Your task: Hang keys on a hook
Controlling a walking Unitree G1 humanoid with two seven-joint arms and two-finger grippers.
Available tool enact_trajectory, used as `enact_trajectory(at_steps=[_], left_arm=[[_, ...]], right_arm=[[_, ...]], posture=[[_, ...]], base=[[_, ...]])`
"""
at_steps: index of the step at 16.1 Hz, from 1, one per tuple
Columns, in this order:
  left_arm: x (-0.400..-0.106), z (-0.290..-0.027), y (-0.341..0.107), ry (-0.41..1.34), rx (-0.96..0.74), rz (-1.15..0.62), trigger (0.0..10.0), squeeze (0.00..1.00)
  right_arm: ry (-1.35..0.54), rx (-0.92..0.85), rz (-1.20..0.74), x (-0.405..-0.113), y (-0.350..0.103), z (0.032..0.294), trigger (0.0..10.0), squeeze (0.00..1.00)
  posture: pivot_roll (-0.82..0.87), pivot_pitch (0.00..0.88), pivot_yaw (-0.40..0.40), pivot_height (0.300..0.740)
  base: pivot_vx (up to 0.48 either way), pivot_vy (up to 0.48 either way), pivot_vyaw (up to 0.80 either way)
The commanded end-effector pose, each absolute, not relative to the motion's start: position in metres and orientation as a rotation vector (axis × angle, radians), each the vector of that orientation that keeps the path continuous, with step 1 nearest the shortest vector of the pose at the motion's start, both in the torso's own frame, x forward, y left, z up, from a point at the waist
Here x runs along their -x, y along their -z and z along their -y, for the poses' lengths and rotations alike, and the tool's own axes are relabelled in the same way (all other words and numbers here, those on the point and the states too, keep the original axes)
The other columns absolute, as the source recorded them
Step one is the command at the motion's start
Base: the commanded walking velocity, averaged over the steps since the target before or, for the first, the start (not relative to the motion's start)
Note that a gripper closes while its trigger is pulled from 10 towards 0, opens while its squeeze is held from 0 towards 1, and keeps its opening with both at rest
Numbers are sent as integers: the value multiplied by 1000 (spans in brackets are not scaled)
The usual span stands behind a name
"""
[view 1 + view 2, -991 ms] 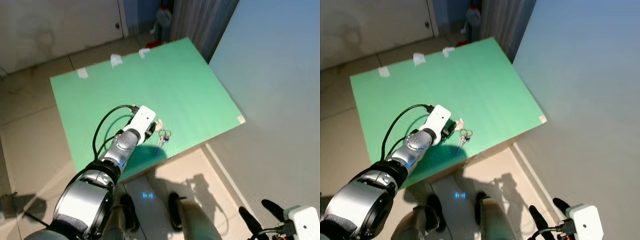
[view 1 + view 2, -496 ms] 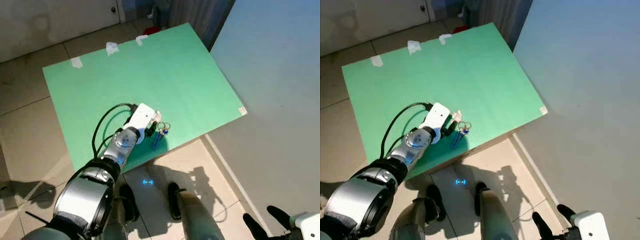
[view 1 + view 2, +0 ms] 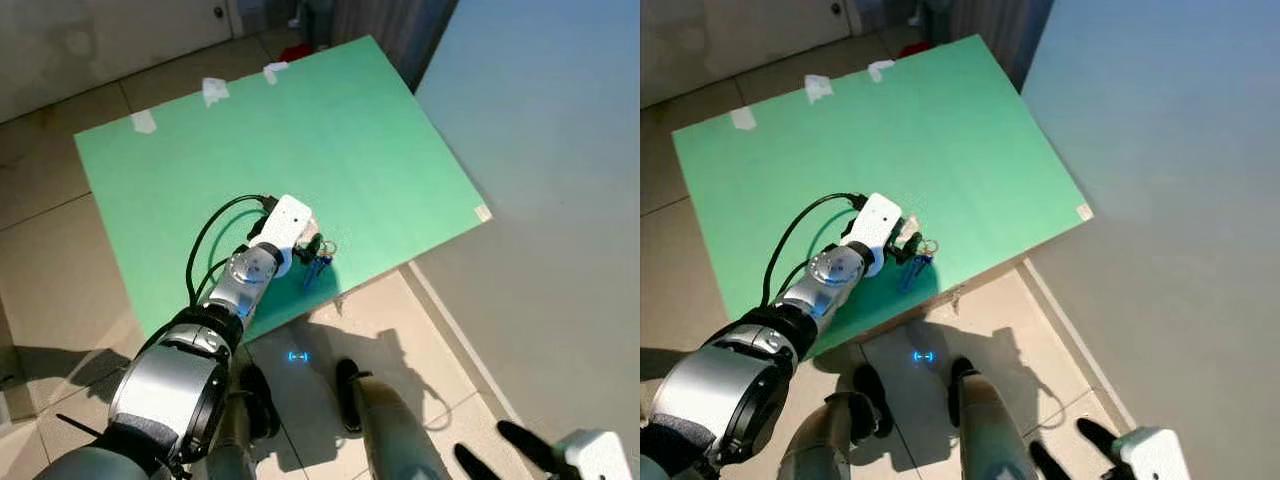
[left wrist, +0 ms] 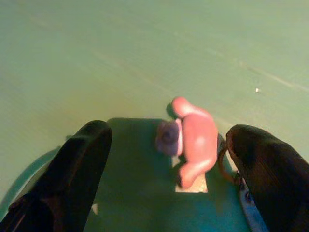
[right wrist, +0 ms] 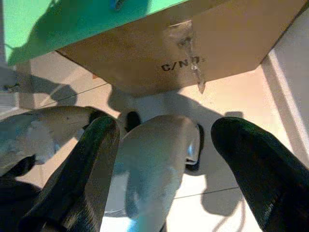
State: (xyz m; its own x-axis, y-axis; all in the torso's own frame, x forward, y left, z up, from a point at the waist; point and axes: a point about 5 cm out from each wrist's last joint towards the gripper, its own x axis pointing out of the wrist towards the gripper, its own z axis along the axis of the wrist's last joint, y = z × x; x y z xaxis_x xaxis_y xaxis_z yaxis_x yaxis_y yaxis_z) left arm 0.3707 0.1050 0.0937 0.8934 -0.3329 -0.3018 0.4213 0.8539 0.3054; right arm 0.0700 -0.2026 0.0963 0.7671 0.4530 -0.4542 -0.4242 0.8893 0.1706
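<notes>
green board (image 3: 380, 130) | tape bits (image 3: 214, 90) | hook (image 4: 195, 137) | keys (image 3: 317, 267)

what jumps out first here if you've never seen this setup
A big green board lies flat on a cardboard box over the tiled floor. Near its front edge the left gripper reaches out with fingers spread around a small pink hook, and a key ring with a blue tag lies right beside it. The right gripper hangs low, open, by the robot's legs.

We took this for a room in a home: beige tiled floor (image 3: 60, 230), a pale wall (image 3: 540, 200), a white door (image 3: 110, 40) beyond the far edge of a green-topped cardboard box (image 3: 300, 140), and a grey curtain (image 3: 385, 25) near its far right corner.
</notes>
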Motion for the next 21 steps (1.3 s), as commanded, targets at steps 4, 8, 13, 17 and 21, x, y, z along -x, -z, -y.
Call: enact_trajectory(at_steps=[4, 8, 13, 17, 21], left_arm=[[-362, -108, -76, 412, -293, -337, 10000, 0], [-355, -116, -63, 383, -265, -419, 4314, 0], [-355, -123, -62, 380, -243, -427, 0, 0], [-357, -129, -66, 334, -185, -376, 0, 0], [-362, -128, -81, 323, -3, -242, 0, 0]], right_arm=[[-515, -77, -565, -60, -102, 202, 10000, 0], [-500, -81, -588, -54, -104, 203, 10000, 0], [-481, -74, -589, -54, -102, 203, 10000, 0], [-477, -68, -586, -58, -100, 204, 10000, 0], [-485, -63, -575, -66, -96, 205, 10000, 0]], posture=[[-645, 440, -68, 740], [-656, 448, -74, 740], [-646, 434, -64, 740], [-631, 417, -59, 740], [-601, 404, -61, 740]], base=[[0, 0, 0], [0, 0, 0], [0, 0, 0], [0, 0, 0], [0, 0, 0]])
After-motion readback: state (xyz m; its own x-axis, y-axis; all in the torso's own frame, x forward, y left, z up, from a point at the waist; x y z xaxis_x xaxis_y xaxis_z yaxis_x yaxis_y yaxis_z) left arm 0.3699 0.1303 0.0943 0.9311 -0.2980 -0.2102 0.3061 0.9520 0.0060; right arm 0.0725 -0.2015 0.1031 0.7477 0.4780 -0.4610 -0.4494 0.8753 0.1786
